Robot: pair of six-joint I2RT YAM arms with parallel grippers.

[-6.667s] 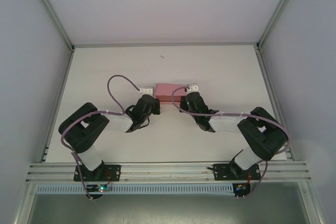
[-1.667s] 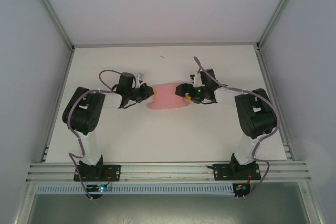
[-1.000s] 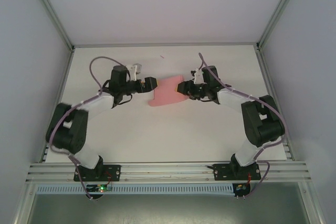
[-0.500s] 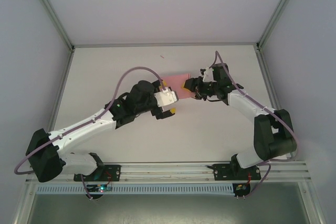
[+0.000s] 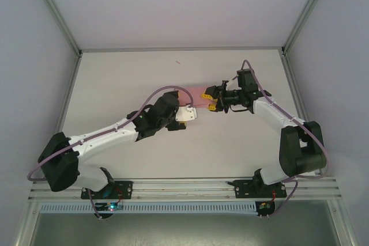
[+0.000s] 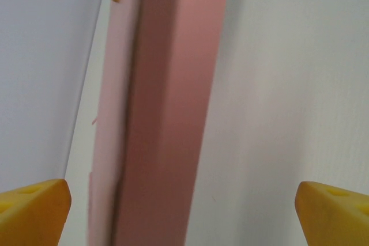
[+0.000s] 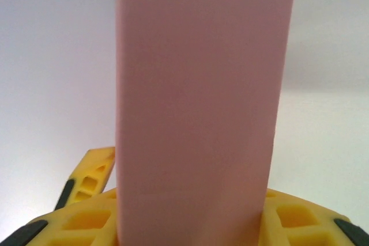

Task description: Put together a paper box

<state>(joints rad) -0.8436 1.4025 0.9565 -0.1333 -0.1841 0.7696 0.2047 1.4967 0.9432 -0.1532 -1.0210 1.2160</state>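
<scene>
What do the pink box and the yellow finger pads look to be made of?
Paper box: thin card, matte pink, judging by its flat dull face and crisp edges. Right tool's pads: probably moulded plastic, matte yellow, with recessed pockets.

Flat white matte counter [image 5: 115,84], with silver aluminium rails [image 5: 184,187] along its near edge. One tiny dark speck [image 5: 177,61] lies near the far edge.

One paper box [image 5: 194,92]; two grippers: left gripper [image 6: 183,210], right gripper [image 5: 211,99]; one table [image 5: 127,79].
</scene>
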